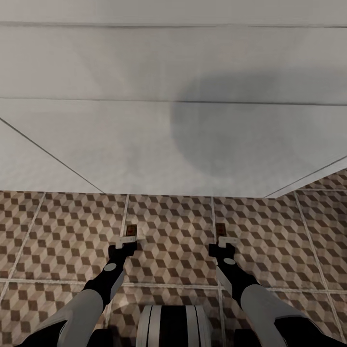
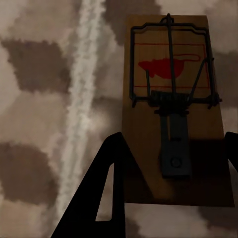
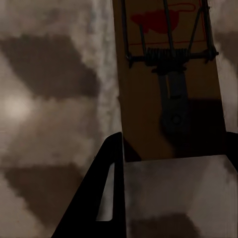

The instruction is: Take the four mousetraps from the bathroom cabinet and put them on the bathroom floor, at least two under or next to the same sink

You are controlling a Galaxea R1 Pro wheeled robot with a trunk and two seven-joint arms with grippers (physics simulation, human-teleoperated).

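Two mousetraps, small brown boards with wire springs and a red mark, sit low over the cube-patterned bathroom floor. My left gripper is shut on one mousetrap, whose board lies between the dark fingers. My right gripper is shut on the other mousetrap. That board runs forward from the fingers, and a dark shadow covers part of its near end. I cannot tell whether either trap touches the tiles. A broad white flat surface, apparently the sink, rises just beyond both traps.
Patterned tiles with pale grout lines spread left, right and behind the grippers. The white surface blocks the way ahead, and its shaded area lies to the right. My base shows at the near edge.
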